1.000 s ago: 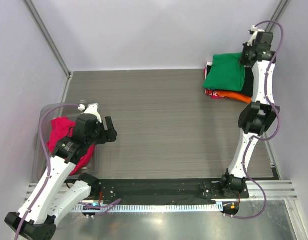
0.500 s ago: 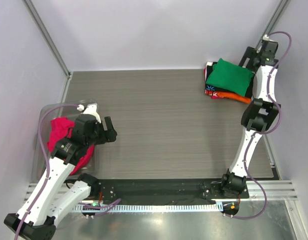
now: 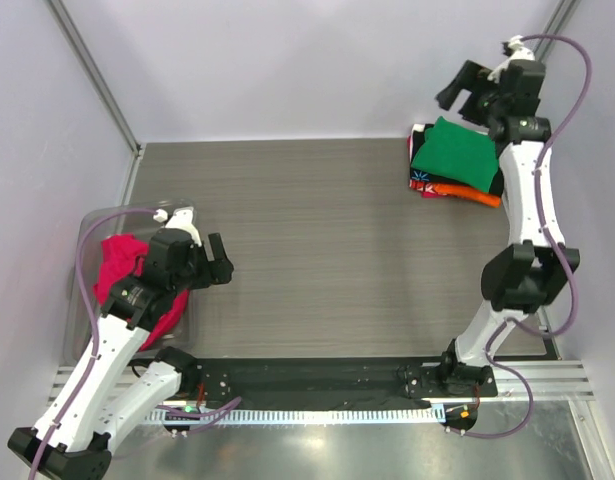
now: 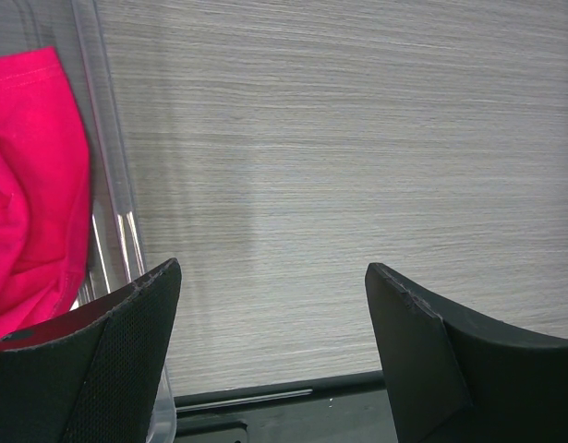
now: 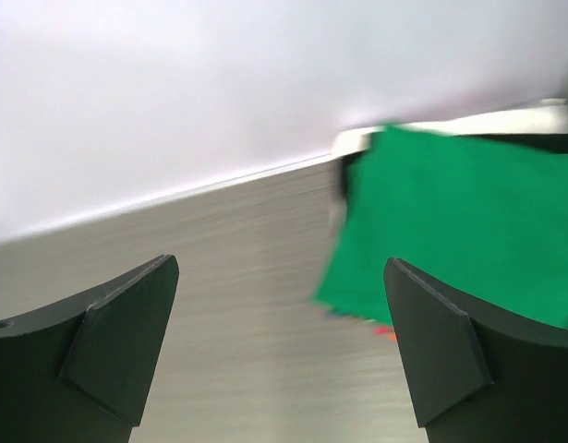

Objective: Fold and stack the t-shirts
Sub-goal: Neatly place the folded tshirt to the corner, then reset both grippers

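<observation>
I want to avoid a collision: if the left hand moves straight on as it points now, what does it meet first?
Probably the bare table. The left hand is open, with only wood grain between its fingers; the clear bin lies off to one side. Depth is unclear.

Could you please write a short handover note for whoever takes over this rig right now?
Left hand: open, empty, over the table beside the clear bin.
Right hand: open, empty, held up off the stack in the far right corner.
Things: the green t-shirt lies folded on top of the orange t-shirt, red-patterned t-shirt and black t-shirt. The pink t-shirt sits crumpled in the bin.
Done: four shirts folded and stacked.
Left: take out the pink t-shirt, fold it, add it to the stack.
</observation>
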{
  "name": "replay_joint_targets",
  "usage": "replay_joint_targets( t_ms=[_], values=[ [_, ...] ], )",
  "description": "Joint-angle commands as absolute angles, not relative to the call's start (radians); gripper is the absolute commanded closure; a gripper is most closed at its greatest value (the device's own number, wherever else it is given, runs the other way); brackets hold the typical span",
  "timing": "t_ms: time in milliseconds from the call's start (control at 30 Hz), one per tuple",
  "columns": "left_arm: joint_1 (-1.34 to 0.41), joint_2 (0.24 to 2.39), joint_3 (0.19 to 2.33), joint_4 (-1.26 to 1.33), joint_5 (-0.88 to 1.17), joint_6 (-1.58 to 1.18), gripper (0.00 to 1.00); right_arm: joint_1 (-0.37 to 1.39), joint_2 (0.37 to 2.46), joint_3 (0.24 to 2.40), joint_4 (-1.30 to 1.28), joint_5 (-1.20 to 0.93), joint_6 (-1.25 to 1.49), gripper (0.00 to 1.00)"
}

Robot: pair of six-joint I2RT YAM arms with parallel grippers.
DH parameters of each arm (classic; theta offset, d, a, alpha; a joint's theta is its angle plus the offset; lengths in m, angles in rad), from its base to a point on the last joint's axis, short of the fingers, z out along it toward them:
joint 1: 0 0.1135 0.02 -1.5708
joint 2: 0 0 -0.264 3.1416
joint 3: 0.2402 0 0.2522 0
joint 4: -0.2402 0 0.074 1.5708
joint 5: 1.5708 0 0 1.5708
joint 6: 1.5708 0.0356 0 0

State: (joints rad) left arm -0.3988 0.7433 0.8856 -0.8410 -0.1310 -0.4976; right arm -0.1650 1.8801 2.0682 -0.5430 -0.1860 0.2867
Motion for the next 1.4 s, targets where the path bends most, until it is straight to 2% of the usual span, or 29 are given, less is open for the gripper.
replay_joint_targets(
  t_ms=[0,200,333,433,633,867,1367],
  values=[
    [-0.396,0.735,0.882,-0.802,-0.14,-0.505,0.18,-0.043,1.718,1.854,-0.41,-0.336,0.377,0.0],
    [-0.396,0.732,0.882,-0.804,-0.141,-0.505,0.18,0.138,1.416,1.358,-0.227,-0.451,0.514,0.0],
    [-0.396,0.729,0.882,-0.799,-0.138,-0.503,0.18,0.224,1.223,1.024,-0.204,-0.48,0.563,0.0],
    [-0.396,0.726,0.882,-0.799,-0.135,-0.502,0.18,0.273,1.05,0.823,-0.204,-0.474,0.615,0.0],
    [-0.396,0.712,0.884,-0.802,-0.152,-0.503,0.18,0.295,0.743,0.567,-0.244,-0.476,0.699,0.0],
    [-0.396,0.692,0.884,-0.807,-0.164,-0.505,0.18,0.296,0.588,0.479,-0.267,-0.466,0.752,0.0],
    [-0.396,0.675,0.885,-0.811,-0.186,-0.511,0.18,0.296,0.588,0.48,-0.347,-0.434,0.726,0.0]
  ],
)
